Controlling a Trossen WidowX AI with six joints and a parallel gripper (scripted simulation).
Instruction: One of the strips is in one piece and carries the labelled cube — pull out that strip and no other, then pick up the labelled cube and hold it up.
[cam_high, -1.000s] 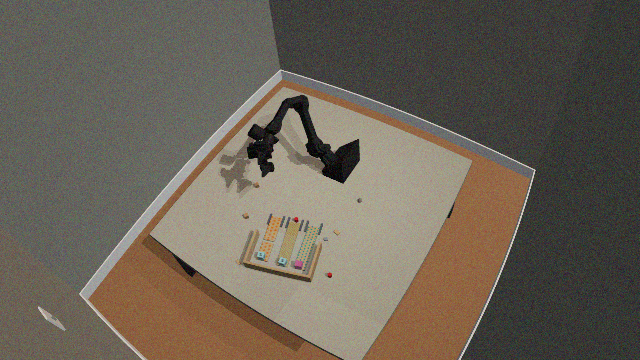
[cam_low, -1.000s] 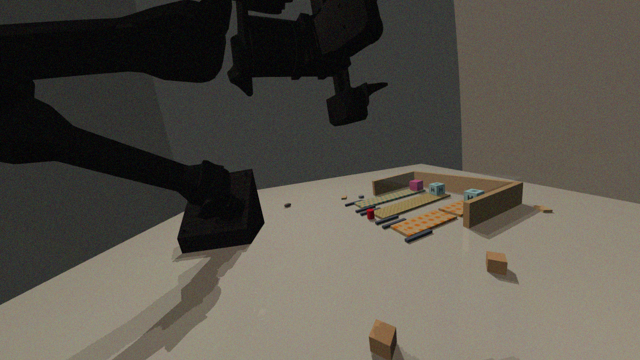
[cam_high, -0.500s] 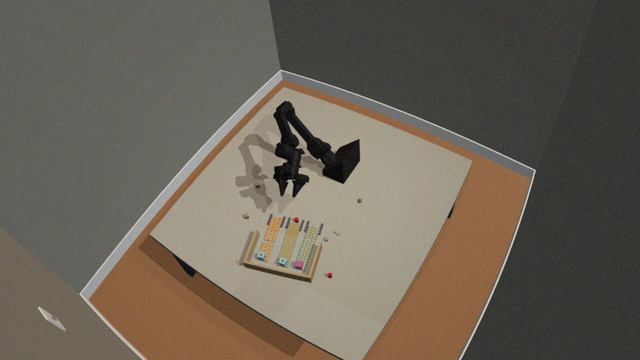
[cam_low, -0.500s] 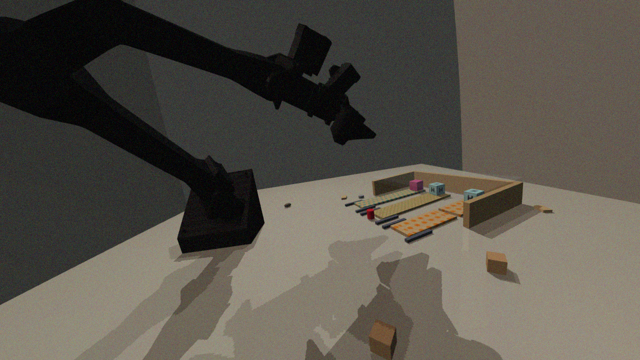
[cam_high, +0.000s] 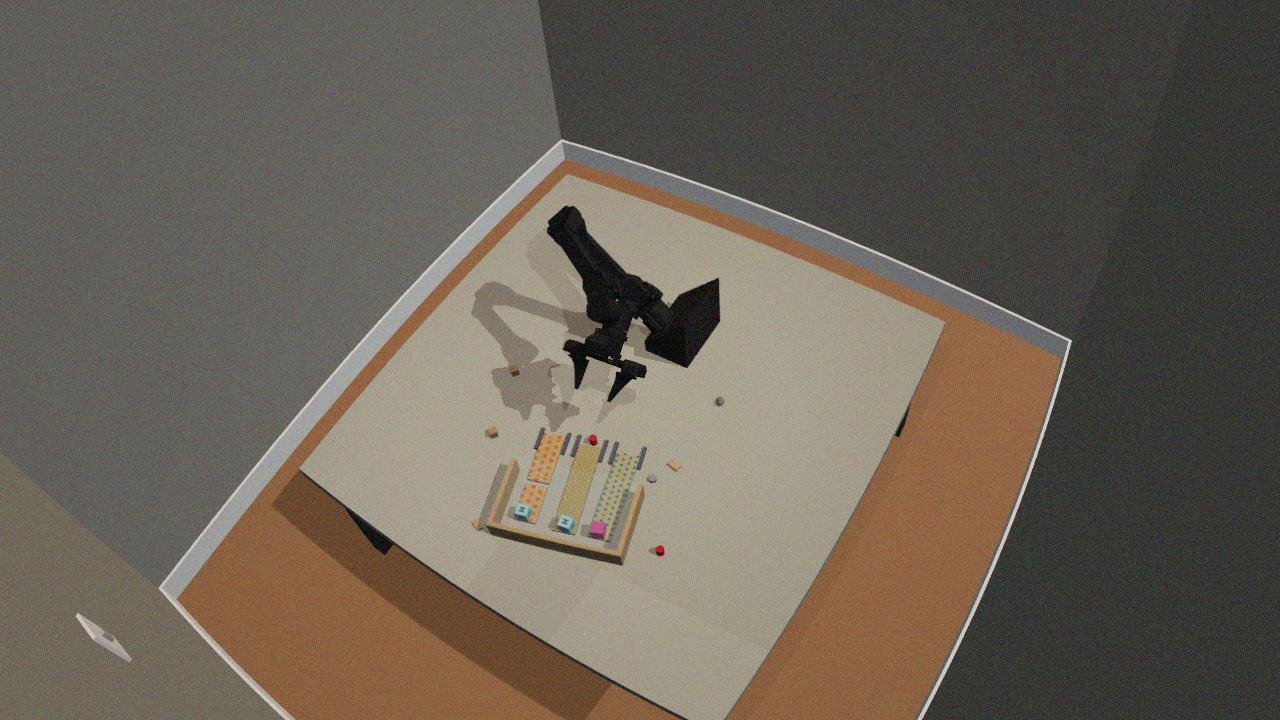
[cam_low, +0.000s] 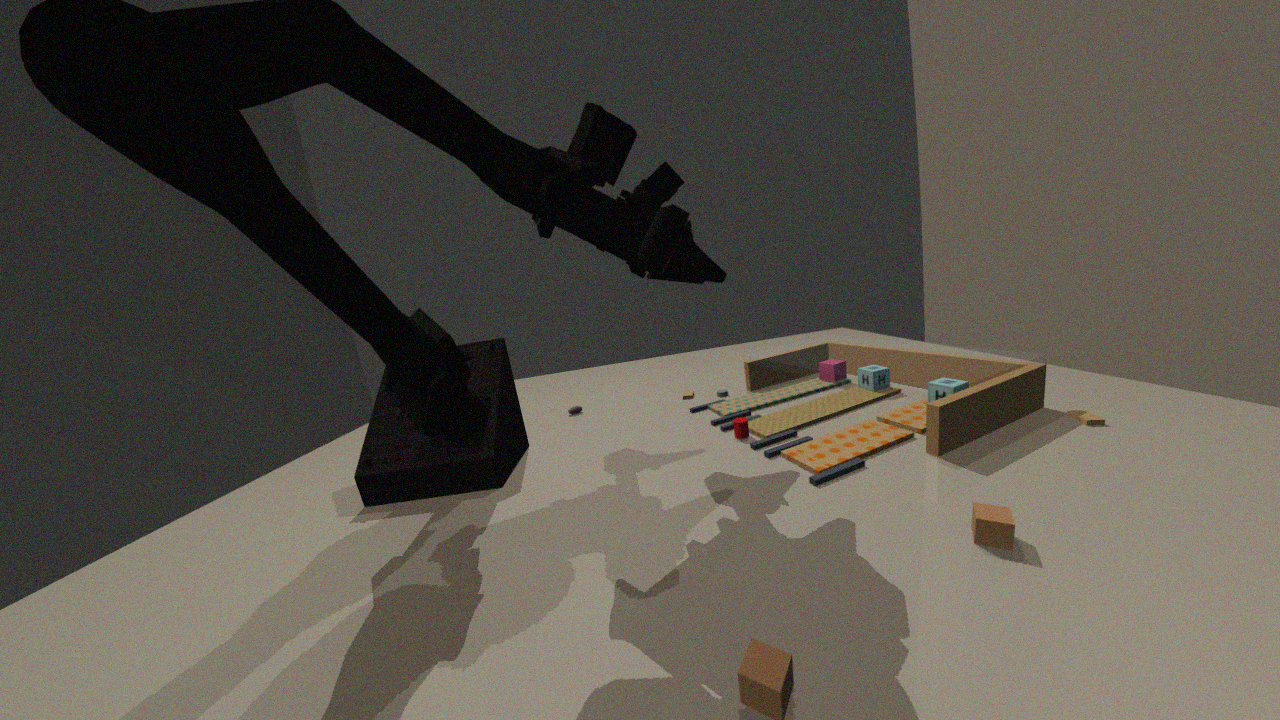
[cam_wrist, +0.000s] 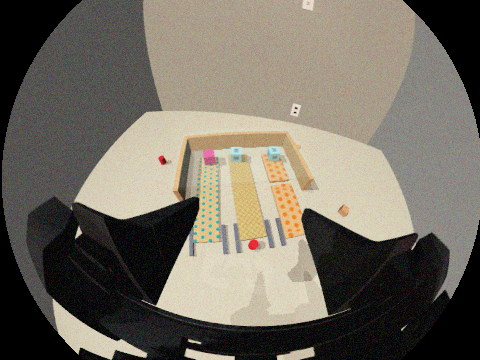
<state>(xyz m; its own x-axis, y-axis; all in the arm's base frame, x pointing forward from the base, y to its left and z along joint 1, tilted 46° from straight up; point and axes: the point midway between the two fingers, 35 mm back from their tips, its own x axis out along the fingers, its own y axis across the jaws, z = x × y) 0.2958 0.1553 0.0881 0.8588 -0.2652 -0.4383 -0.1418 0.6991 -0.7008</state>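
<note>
Yellow cross-hatched flat strip (cam_high: 580, 486) (cam_low: 816, 411) (cam_wrist: 246, 200), unbroken from end to end, lies on the tabletop (cam_high: 787, 429) (cam_low: 572, 644) (cam_wrist: 120, 145) between two others, its far part within the three-sided wooden frame (cam_high: 554, 542) (cam_low: 993, 407) (cam_wrist: 237, 141). The light-blue cube marked H (cam_high: 565, 523) (cam_low: 873, 377) (cam_wrist: 236, 154) rests on its far end. The orange-dotted strip (cam_high: 546, 457) (cam_low: 845, 445) (cam_wrist: 288, 210) is split by a gap and must be rejected despite its similar cube; the teal-dotted strip (cam_high: 619, 488) (cam_low: 778, 395) (cam_wrist: 208, 200) bears a plain magenta cube (cam_high: 597, 529) (cam_low: 832, 369) (cam_wrist: 209, 157).

The end effector (cam_high: 593, 394) (cam_low: 707, 273) (cam_wrist: 252, 208) is wide and holds nothing, raised above the tabletop short of the strips.

Procedure: centre on the yellow strip's near end, then descend. A small red cylinder (cam_high: 592, 439) (cam_low: 741, 428) (cam_wrist: 253, 244) stands just before that end; avoid trapping it. Keep the fingers clear of the dark guide bars on either side. Grip, then draw straight back, slowly and level; a jerk could leave the cube behind or topple it.
</note>
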